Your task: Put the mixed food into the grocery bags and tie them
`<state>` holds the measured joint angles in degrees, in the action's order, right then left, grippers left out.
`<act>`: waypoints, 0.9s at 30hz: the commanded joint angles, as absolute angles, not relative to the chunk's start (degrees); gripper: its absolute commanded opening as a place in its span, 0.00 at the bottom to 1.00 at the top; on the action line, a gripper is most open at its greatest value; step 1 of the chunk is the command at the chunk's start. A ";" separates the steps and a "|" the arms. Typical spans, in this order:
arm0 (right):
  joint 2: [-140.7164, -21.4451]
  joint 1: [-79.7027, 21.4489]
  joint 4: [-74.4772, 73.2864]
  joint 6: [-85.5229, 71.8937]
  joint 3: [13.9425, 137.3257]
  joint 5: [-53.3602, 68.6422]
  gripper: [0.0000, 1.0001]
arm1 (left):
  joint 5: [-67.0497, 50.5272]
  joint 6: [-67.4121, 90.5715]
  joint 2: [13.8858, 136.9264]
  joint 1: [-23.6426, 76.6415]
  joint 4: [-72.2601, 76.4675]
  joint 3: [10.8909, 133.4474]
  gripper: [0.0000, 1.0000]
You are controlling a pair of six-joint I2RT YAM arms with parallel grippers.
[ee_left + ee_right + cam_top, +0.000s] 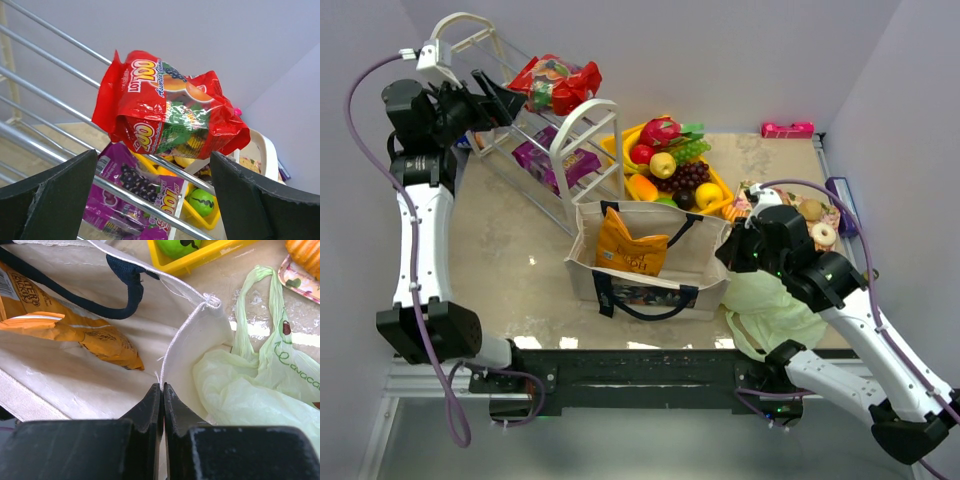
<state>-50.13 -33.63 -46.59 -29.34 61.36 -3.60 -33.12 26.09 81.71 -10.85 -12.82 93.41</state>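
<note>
Tote on glossy beige tabletop, lilac walls.

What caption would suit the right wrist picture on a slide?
Right end effector shut on the tote rim; chip bag inside, green bag beside.

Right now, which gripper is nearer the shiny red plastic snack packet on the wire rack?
Left. The left gripper stands open right at the shiny red snack packet; the right gripper is far across, pinching the beige fabric tote.

Lab test cell, plain walls, tabletop
</note>
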 commanded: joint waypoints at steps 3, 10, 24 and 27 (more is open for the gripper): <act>-50.10 -33.49 -49.22 -28.13 62.58 -4.40 0.06 | -38.93 25.04 86.30 -10.81 -10.89 103.43 0.99; -50.10 -33.40 -48.78 -28.21 61.79 -3.69 0.07 | -33.93 26.63 90.87 -10.81 -12.91 105.73 0.98; -49.66 -33.40 -49.31 -28.65 62.14 -3.69 0.07 | -37.97 32.07 97.38 -10.81 -9.15 105.38 0.86; -49.57 -33.40 -49.40 -28.65 62.40 -3.78 0.07 | -39.28 34.27 97.56 -10.81 -6.34 103.89 0.81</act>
<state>-50.17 -33.63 -46.78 -29.10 61.36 -3.64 -36.42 30.46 97.73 -10.76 -12.03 104.36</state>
